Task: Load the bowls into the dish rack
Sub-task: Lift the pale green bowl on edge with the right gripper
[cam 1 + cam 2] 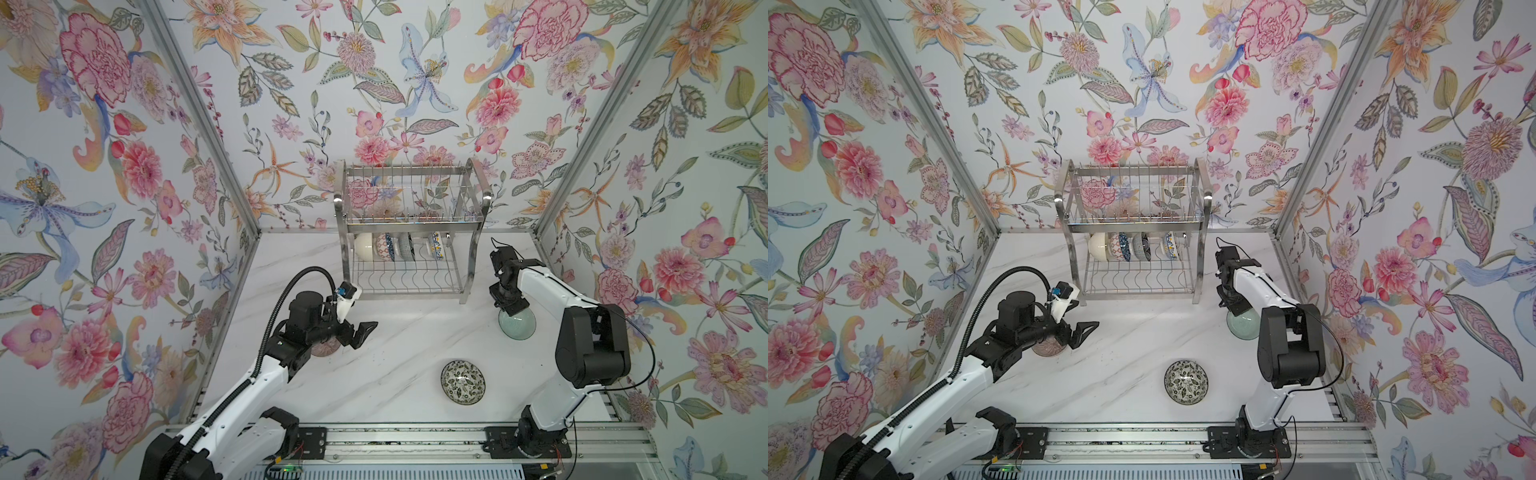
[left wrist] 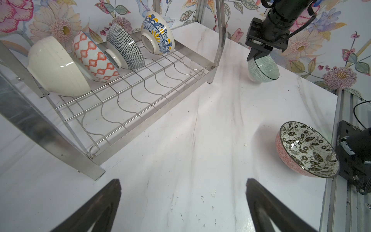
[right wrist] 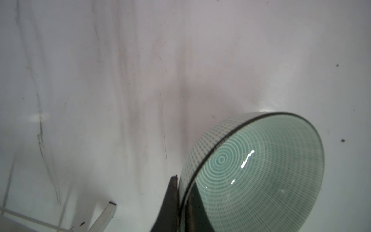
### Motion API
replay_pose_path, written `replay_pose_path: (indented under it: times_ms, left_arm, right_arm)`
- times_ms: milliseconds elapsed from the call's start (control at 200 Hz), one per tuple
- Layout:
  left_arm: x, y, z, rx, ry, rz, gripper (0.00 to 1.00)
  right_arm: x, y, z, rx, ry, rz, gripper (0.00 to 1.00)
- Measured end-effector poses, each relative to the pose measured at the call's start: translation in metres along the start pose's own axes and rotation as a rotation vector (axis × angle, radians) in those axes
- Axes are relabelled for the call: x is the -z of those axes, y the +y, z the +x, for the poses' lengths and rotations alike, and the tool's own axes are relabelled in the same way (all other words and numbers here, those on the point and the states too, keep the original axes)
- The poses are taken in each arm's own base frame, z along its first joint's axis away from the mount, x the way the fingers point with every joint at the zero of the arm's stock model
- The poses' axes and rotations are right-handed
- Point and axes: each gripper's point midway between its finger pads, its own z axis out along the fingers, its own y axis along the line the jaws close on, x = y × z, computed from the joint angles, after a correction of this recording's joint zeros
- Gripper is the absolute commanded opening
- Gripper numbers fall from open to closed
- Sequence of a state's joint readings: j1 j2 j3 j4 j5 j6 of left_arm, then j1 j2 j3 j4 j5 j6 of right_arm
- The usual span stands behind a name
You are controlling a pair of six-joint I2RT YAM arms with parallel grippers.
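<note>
Shows dish rack (image 1: 473, 257) at the back of the tabletop (image 1: 395, 332), with four bowls (image 2: 128, 50) leaning on edge along its lower shelf. Finds right gripper (image 2: 257, 57) clamped on the rim of the tilted pale green bowl (image 1: 517, 328), just right of the rack. Leaves left gripper (image 1: 365, 336) spread wide, holding nothing, above the mauve bowl (image 1: 326, 349). Places leafy bowl (image 1: 463, 382) upright near the front edge.
</note>
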State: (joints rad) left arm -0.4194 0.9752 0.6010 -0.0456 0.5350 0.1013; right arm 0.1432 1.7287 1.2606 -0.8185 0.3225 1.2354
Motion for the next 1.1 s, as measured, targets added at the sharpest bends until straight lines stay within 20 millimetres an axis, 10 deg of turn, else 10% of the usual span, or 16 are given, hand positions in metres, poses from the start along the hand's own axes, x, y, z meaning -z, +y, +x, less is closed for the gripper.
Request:
replay_pose_path:
  times_ms: [1101]
  left_arm:
    - [-0.002,-0.005,0.0,-0.005,0.002,0.017,0.99]
  right_arm:
    - [0.066,-0.028,0.057,0.366,-0.115,-0.227,0.0]
